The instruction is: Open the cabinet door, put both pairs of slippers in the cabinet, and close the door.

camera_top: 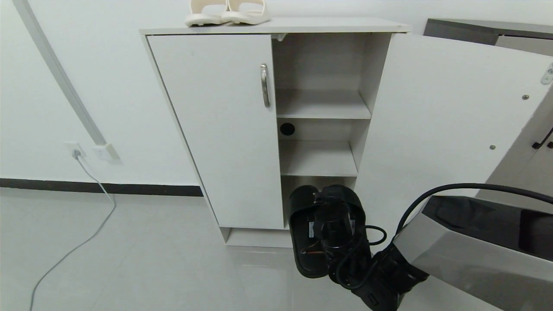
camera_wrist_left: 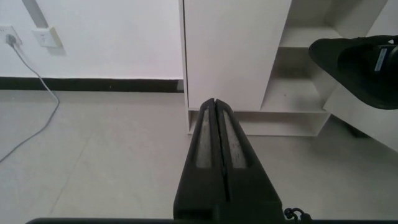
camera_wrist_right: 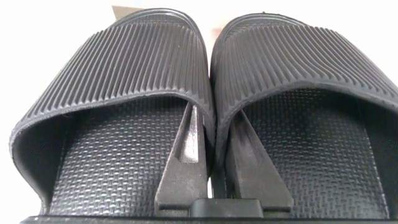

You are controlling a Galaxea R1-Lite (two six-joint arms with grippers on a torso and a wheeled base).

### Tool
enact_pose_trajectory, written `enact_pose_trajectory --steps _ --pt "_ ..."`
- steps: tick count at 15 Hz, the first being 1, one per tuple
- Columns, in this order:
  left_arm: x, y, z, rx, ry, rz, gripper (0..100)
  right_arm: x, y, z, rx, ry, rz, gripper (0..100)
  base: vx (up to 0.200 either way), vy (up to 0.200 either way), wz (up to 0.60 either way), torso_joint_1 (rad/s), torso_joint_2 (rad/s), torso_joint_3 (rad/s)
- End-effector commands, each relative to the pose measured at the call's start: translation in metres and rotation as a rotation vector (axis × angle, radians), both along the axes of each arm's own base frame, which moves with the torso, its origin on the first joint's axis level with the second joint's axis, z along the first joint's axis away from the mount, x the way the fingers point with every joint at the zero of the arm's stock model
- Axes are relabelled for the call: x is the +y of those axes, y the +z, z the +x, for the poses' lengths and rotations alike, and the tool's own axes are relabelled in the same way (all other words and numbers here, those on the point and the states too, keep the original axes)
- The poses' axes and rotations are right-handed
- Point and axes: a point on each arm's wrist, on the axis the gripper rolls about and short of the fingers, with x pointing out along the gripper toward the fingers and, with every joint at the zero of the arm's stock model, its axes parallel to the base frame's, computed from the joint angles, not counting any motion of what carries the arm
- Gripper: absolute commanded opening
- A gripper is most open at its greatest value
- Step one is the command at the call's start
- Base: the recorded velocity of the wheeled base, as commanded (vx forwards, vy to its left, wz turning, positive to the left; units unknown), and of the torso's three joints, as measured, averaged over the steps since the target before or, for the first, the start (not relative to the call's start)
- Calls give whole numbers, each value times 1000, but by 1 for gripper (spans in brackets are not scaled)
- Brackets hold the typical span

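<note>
Head view: white wooden cabinet [camera_top: 216, 129] with its right door [camera_top: 432, 121] open; right pincer [camera_wrist_right: 214, 124] pinches the black ribbed rubber slippers [camera_top: 304, 242] together just before the bottom compartment [camera_top: 317, 181]; cream strap slippers [camera_top: 227, 13] wait on top, left pincer [camera_wrist_left: 215, 102] pressed together; closing yet to come

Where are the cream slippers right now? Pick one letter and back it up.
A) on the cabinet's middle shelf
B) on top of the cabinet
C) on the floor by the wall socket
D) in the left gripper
B: the cream slippers sit side by side on top of the cabinet, while the right gripper holds the black slippers in front of the open side.
</note>
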Motion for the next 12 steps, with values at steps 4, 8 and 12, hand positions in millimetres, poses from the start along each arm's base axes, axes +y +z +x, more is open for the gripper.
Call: enact_pose_trajectory --steps 4,8,12 --pt "0 0 0 3 0 0 0 -6 9 -6 -14 2 12 0 0 0 0 4 4 -195" --pt "0 0 0 2 0 0 0 -6 19 -8 -54 2 44 0 0 0 0 8 4 -196" --pt "0 0 0 2 3 3 0 -7 48 -25 -155 38 42 0 0 0 0 5 5 -194"
